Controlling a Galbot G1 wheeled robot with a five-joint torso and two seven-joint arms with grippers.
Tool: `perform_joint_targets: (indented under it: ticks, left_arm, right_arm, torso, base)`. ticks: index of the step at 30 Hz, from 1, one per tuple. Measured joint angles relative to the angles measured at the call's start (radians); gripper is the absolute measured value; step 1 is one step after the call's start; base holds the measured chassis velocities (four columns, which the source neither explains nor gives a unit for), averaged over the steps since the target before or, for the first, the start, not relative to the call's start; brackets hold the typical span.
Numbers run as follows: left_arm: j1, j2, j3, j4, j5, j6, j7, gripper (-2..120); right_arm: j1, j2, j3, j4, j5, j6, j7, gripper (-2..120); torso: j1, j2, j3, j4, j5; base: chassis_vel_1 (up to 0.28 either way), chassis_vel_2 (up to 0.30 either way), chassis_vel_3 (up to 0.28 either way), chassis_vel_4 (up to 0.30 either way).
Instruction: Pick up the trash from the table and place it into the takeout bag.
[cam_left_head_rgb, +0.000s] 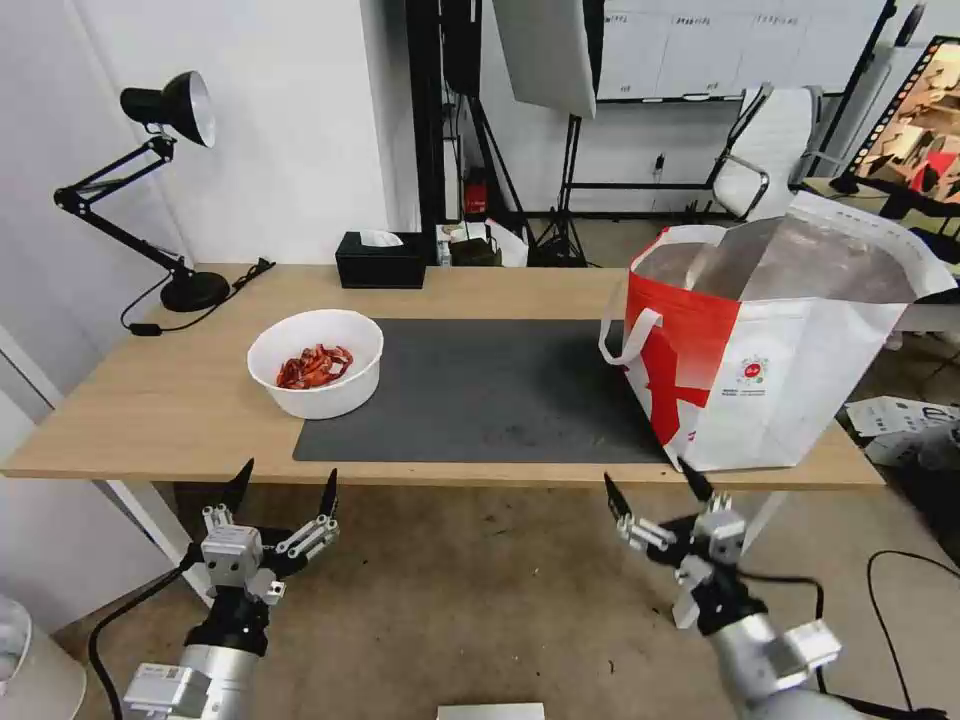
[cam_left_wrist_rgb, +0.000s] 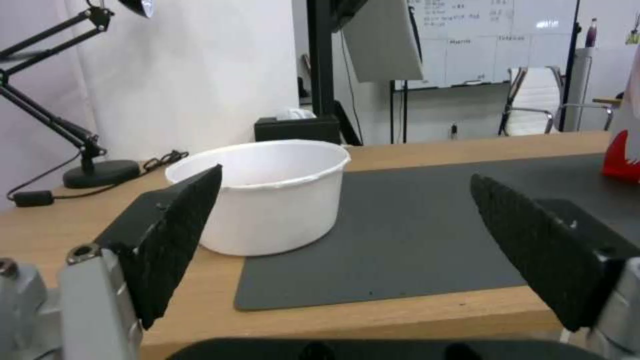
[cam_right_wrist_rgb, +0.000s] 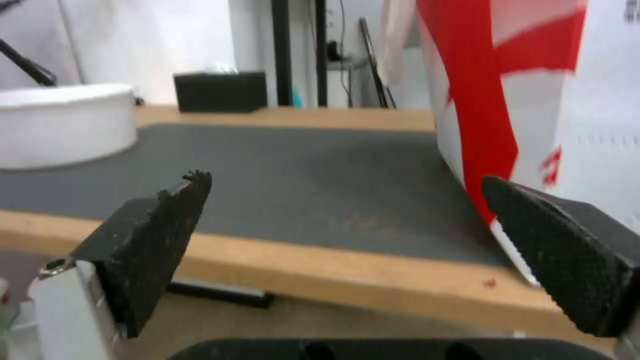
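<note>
The table (cam_left_head_rgb: 180, 400) stretched across the head view, a light-wood top with a dark grey mat (cam_left_head_rgb: 480, 390) laid along the middle of it. At the right end of that mat stood the takeout bag (cam_left_head_rgb: 790, 370), upright and gaping, its silver lining showing inside, its red panel turned toward the mat and a white strap handle hanging down that side. The bag's base sat partly on the mat and close to the table's near edge.

Across the mat from the bag, on the mat's left edge, sat the white bowl (cam_left_head_rgb: 316, 362), half on the mat and half on bare wood, with red scraps (cam_left_head_rgb: 314, 366) heaped inside. Behind the mat, at the table's far edge, was a black tissue box (cam_left_head_rgb: 380, 260); a black desk lamp (cam_left_head_rgb: 150, 180) stood on the far left corner, well apart from the bowl.

The left gripper (cam_left_head_rgb: 285, 490) hung above table height just outside the near edge, in front of the bowl, fingers spread wide and holding nothing. The right gripper (cam_left_head_rgb: 655, 490) hung likewise above table height outside the edge, just before the bag's near corner, also spread wide and bare.
</note>
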Motion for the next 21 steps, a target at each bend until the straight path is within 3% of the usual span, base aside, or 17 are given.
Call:
perform_joint_targets:
  ticks: [21]
  left_arm:
    - [-0.012,0.012,-0.002,0.017,-0.007,-0.002,0.004,100]
  right_arm:
    - [0.02,-0.012,-0.01,-0.008,0.019,-0.013,0.01,100]
  torso:
    - [0.0,0.0,0.0,0.0001,0.0001]
  base:
    - [0.0,0.0,0.0,0.0]
